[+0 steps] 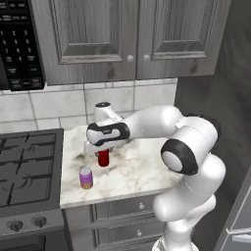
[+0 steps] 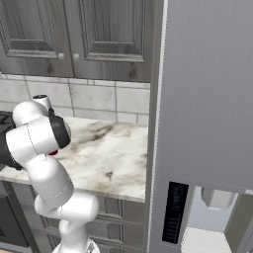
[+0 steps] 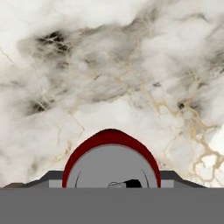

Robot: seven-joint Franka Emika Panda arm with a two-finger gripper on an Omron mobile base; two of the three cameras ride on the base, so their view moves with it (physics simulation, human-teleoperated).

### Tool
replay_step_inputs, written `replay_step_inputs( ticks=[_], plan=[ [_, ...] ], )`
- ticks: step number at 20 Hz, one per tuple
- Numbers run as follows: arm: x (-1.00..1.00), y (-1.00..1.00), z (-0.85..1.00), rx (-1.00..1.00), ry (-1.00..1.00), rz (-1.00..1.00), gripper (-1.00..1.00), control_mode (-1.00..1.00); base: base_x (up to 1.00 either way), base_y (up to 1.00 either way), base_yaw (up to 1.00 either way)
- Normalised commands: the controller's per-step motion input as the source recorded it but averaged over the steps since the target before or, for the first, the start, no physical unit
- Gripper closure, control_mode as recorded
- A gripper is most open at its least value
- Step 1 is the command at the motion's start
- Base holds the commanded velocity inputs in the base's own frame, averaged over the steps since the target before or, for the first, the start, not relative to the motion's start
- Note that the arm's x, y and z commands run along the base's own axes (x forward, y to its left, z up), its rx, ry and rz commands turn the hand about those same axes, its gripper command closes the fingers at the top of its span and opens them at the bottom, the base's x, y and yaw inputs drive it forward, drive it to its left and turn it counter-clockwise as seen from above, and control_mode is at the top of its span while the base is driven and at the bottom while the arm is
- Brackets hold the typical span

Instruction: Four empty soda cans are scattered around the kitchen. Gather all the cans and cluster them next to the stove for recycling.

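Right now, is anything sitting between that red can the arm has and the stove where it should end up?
The purple can stands upright on the marble counter, between the red can in the gripper and the stove, nearer the front edge. The counter behind it looks free.

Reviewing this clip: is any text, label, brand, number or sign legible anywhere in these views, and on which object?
Nothing legible.
Black microwave keypad: rows of pale button marks, too blurred to read.
Red soda can in the gripper: no print visible; its silver top is blank.
Purple can with orange band: no readable label.
Grey refrigerator dispenser panel: dark, no characters discernible.
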Motion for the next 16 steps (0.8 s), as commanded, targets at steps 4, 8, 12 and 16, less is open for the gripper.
replay_step_inputs(
  ticks=[4, 8, 12, 16],
  plan=[
    [0.14, 0.42, 0.00, 0.00, 0.00, 0.02, 1.00, -1.00, 0.00, 0.00, 0.00],
    [0.24, 0.31, 0.00, 0.00, 0.00, 0.00, 1.00, -1.00, 0.00, 0.00, 0.00],
    [0.26, 0.29, -0.05, 0.00, 0.00, 0.00, 1.00, -1.00, 0.00, 0.00, 0.00],
    [0.27, 0.32, -0.12, 0.00, 0.00, 0.00, 1.00, -1.00, 0.00, 0.00, 0.00]
  ],
)
